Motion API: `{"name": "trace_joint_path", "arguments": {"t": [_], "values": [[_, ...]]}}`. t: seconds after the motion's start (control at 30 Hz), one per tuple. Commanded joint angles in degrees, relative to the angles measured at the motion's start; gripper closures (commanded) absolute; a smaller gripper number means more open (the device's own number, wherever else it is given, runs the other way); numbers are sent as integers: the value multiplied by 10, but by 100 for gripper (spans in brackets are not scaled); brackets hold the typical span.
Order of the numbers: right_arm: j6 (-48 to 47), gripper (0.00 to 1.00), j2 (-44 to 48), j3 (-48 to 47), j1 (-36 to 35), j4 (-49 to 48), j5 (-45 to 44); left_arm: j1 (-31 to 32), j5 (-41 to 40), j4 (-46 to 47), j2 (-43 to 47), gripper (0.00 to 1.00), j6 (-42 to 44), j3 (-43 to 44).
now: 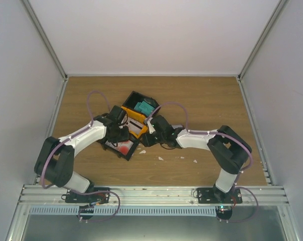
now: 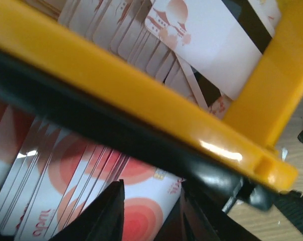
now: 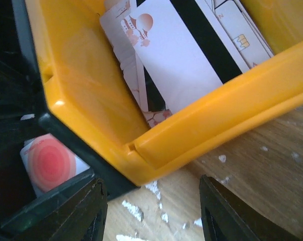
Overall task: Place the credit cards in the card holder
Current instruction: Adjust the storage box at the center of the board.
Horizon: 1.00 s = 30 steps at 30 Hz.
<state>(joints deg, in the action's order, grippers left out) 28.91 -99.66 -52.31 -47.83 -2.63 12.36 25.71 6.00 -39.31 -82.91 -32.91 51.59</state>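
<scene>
Currently, on the counter (image 1: 211, 100), we see the tray (image 1: 134, 114) holding credit cards (image 3: 181, 55) in its compartments; right end effector (image 3: 151, 193) wide, empty, at the tray's corner; left end effector (image 2: 151, 203) narrow over red-and-white cards (image 2: 81, 165), grip unclear.

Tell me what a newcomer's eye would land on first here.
The black-and-orange tray at mid-table catches the eye first, with the left arm and right arm bent over it. Its far compartment holds teal cards and its near one red-and-white cards. Just right of it, white scraps lie scattered.
</scene>
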Motion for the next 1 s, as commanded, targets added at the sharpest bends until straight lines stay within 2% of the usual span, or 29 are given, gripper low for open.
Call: {"name": "trace_joint_path", "arguments": {"t": [0.0,0.37,0.53,0.6,0.7,0.97], "values": [[-26,49,-34,-38,-5,-9,-5,-3,1,34,-50,63,30,53],[-8,49,-83,-97,21,14,-52,-5,2,28,-171,49,82,170],[-24,49,-92,-110,28,13,-23,-8,-29,0,-161,40,99,159],[-29,49,-93,-111,27,14,-14,-11,-33,-5,-156,39,105,146],[-35,50,-89,-109,24,22,-21,-24,-3,9,-150,43,114,122],[-42,50,-77,-91,14,24,-29,-39,62,33,-161,63,126,109]]}}
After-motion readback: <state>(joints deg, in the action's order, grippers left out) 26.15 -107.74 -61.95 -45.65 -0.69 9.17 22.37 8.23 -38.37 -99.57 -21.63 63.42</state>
